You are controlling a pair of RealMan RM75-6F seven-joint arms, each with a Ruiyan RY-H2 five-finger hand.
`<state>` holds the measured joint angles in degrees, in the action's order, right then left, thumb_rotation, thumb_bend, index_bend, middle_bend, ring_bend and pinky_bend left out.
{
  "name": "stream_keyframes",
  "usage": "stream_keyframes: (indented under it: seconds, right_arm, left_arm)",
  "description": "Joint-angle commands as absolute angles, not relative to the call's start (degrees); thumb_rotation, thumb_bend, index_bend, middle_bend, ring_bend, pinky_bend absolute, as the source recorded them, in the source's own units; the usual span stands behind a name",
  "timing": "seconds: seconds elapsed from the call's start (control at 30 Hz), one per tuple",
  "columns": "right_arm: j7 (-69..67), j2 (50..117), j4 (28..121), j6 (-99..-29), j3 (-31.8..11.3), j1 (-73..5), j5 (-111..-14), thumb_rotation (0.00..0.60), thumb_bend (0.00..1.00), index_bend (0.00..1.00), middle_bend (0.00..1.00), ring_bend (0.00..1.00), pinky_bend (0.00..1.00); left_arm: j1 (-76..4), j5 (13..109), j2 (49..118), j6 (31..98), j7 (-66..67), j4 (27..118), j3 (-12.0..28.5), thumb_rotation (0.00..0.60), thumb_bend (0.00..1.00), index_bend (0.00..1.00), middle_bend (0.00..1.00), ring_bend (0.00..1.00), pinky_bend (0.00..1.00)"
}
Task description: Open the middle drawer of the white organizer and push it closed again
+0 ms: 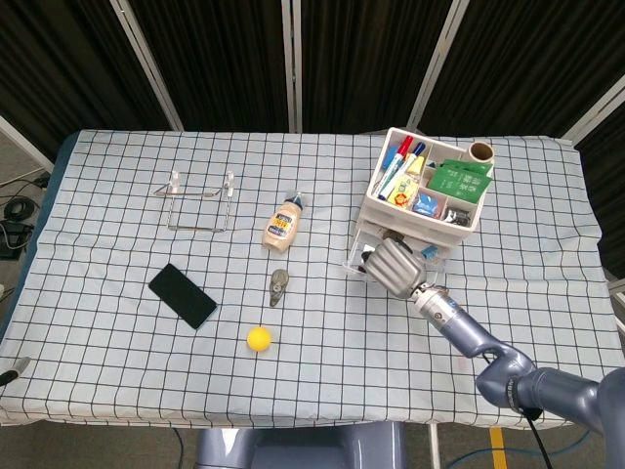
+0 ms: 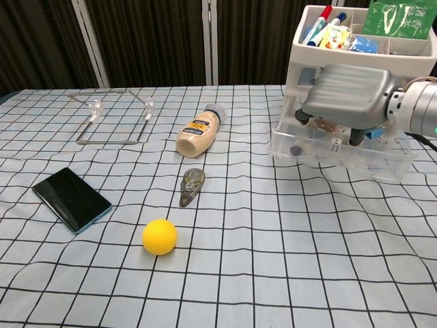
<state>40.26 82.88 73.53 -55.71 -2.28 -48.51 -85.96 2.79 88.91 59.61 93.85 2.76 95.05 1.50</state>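
I see the organizer [image 1: 422, 200] near the table's [image 1: 117, 371] far right corner, its open top tray packed with markers [image 1: 398, 161], a green packet [image 1: 459, 180], a blue packet [image 1: 426, 203] and a roll [image 1: 480, 151] at the back corner. In the chest view a clear drawer [image 2: 341, 154] stands pulled out from the white frame toward the table's near edge; inside it I can make out a die [image 2: 334, 145] and a small dark round piece [image 2: 295, 149], with other bits I cannot identify. My right hand [image 2: 348, 96] sits at the organizer's front, just above the open drawer, back of the hand facing the camera and fingers curled down toward the drawer; I cannot tell whether they hold its front or only rest there. The forearm [image 1: 459, 322] runs from the near right edge up to it. Elsewhere on the cloth lie a wire stand [image 1: 200, 200], a bottle [image 1: 283, 223] on its side, a correction tape [image 1: 279, 286], a phone [image 1: 183, 295] and a yellow ball [image 1: 259, 338]. My left hand does not show.
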Motion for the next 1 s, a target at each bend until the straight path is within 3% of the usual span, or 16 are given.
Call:
stream_keyframes:
  seconds: [0.03, 1.0]
  right_arm:
    - [39.4, 83.1, 73.1, -55.6, -2.1, -48.3, -86.2, 0.6, 0.0, 0.52, 1.0, 1.0, 0.78]
    - [35.5, 86.8, 65.1, -57.1, -1.6, -47.8, -90.4, 0.6, 0.0, 0.56, 1.0, 1.0, 0.78]
  left_arm:
    - [2.8, 88.9, 59.6, 93.9, 2.7, 95.0, 1.5, 0.6, 0.1, 0.0, 0.0, 0.0, 0.0]
    - [2.8, 88.9, 59.6, 93.9, 2.6, 95.0, 1.4, 0.6, 0.1, 0.0, 0.0, 0.0, 0.0]
